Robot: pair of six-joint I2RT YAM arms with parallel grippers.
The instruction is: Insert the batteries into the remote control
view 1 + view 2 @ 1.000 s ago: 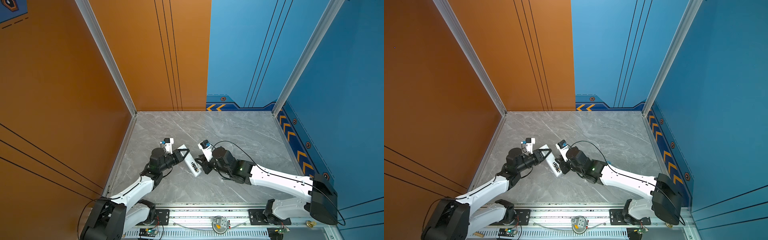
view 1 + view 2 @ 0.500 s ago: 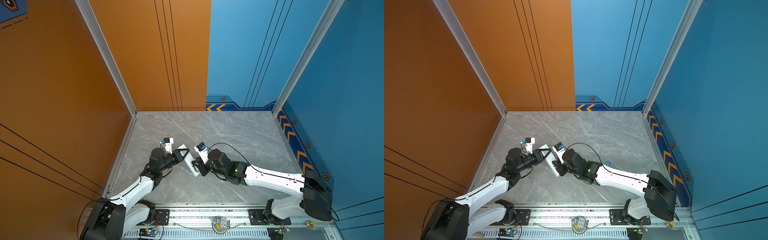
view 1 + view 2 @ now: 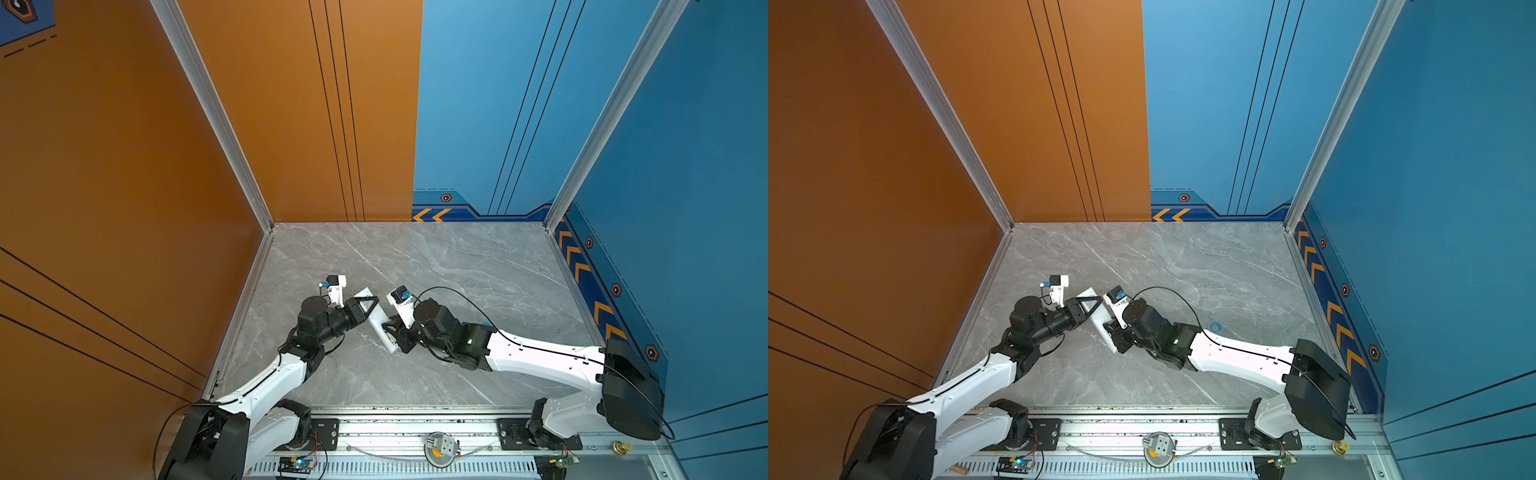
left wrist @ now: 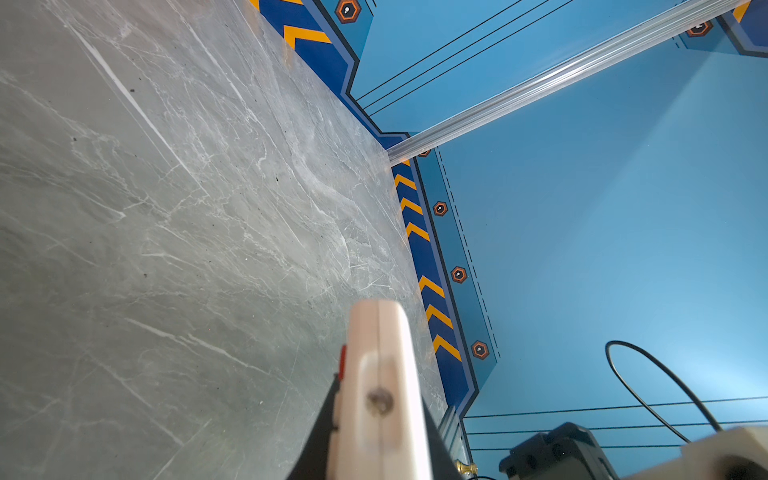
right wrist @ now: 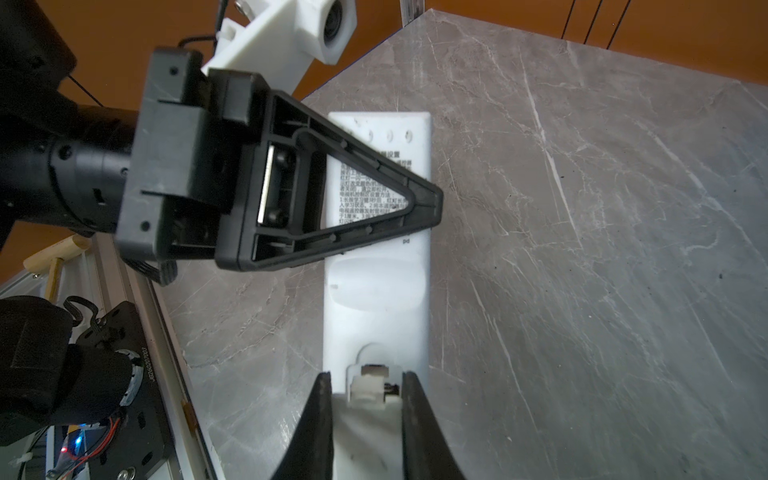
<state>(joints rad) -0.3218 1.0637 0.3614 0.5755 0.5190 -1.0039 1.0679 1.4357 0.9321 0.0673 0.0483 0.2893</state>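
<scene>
Remote control diagonal (back showing)

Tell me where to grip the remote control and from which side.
Likely best: take the remote control at its latch end, pinching the two long edges, coming in along its length as the right end effector does. Those edges are straight and parallel; the left end effector clamps the printed end.

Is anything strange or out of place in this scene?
Yes: no batteries show in any view, though the left gripper clamps the remote control and the right gripper is at its notched end. A small blue ring lies stray on the table.
</scene>
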